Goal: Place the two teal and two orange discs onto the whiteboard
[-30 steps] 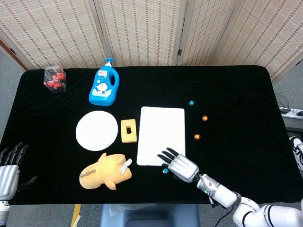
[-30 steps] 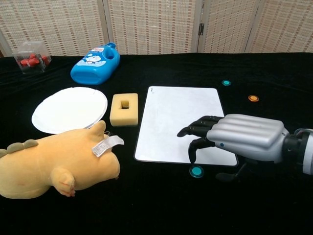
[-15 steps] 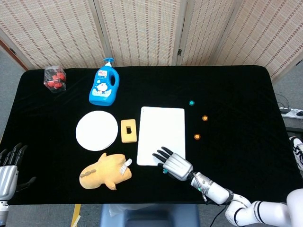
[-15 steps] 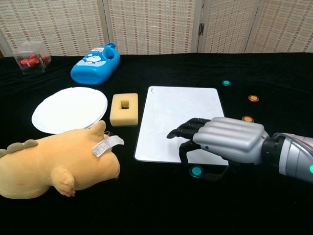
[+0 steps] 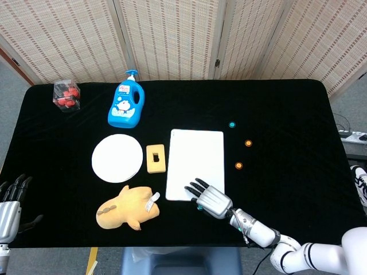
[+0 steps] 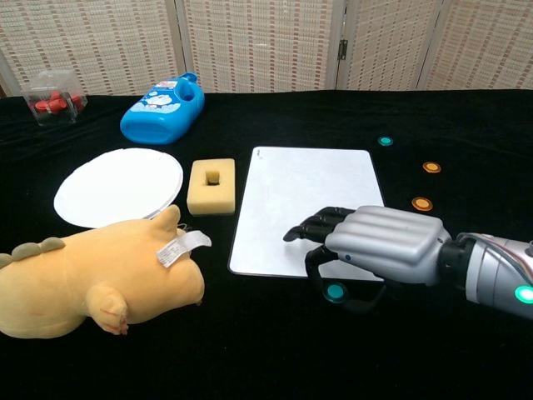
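The right hand (image 6: 379, 248) has shifted to 9 o'clock and lowered over the teal disc (image 6: 336, 292) below the whiteboard (image 6: 291, 196), fingers curled about it, nothing yet grasped, suggesting pickup is imminent.

Black table cloth (image 5: 287, 103), white whiteboard (image 5: 196, 160) and plate (image 5: 117, 157), blue bottle (image 5: 126, 106), yellow plush (image 5: 126, 207) and sponge (image 5: 155, 158). 2 orange discs (image 5: 248, 143), teal ones (image 5: 231, 124), silver hand (image 6: 383, 243) with black fingers (image 6: 321, 223).
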{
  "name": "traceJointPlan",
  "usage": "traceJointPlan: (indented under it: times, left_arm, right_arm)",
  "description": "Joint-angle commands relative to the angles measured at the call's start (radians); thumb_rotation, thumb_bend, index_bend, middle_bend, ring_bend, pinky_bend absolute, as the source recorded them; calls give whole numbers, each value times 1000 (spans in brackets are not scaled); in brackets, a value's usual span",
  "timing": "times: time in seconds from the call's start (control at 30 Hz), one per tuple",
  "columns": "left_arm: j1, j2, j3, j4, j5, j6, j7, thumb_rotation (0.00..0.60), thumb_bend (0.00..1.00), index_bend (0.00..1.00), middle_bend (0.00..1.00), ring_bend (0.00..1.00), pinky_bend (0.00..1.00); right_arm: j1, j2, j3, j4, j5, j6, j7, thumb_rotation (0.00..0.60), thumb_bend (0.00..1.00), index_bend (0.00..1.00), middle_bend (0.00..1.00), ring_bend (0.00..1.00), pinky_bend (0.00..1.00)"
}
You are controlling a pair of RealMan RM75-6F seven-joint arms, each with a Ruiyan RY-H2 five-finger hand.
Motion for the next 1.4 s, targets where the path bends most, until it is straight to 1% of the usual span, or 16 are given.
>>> traceJointPlan:
  times: [0.03,0.27,0.4,0.53,0.57,0.7,0.83,0.97,1.1,1.13,1.27,1.37,1.4]
  left_arm:
    - [1,-1,0,2,0,0,-2,600,199,36,64,160,0]
    - [2,-2,1,8,1,0,-7,600,199,36,64,160,0]
    - [3,-1,0,9,1,2,-10,600,198,36,64,160,0]
    - [3,-2,-1,10,5,3,-11,600,199,36,64,160,0]
    - [2,-2,0,10,8,4,-10,600,198,36,64,160,0]
    - [4,0,1,7,12,8,-10,600,198,36,64,161,0]
    - [6,2,1,4,11,9,-8,600,199,36,64,160,0]
    - [8,3,4,0,13,9,-6,600,198,36,64,160,0]
    - [12,6,6,-1,7,8,-4,600,199,36,64,160,0]
    - [12,7,6,-2,6,8,-4,600,199,36,64,160,0]
    - [14,9,5,-3,4,9,-4,600,199,35,64,161,0]
    - [11,8,5,-4,7,6,-3,600,198,35,64,161,0]
    - [10,8,4,-4,8,5,-1,600,198,35,64,161,0]
  right_arm:
    - [1,-4,-3,6,1,4,0,600,390,476,108,10,0]
    - [0,-14,-7,20,4,24,5,600,389,530,124,23,0]
    - [-3,-2,-2,4,4,48,18,600,390,536,129,25,0]
    - [4,21,27,-31,27,58,38,600,390,536,131,26,0]
    - [10,26,44,-37,39,58,37,600,390,536,131,25,0]
    - [40,28,95,-30,105,22,19,600,389,536,131,26,0]
    - [77,9,130,-13,159,-22,-4,600,389,536,131,23,0]
    - [114,-28,151,28,201,-58,-42,600,389,536,131,21,0]
    - [141,-60,158,63,239,-89,-63,600,389,532,127,19,0]
    - [147,-64,155,67,244,-96,-70,600,390,515,122,15,0]
    - [150,-64,146,64,252,-92,-77,600,389,327,105,4,0]
    - [143,-53,150,66,264,-73,-67,600,390,256,104,3,0]
    - [140,-46,155,70,273,-64,-62,600,390,249,104,4,0]
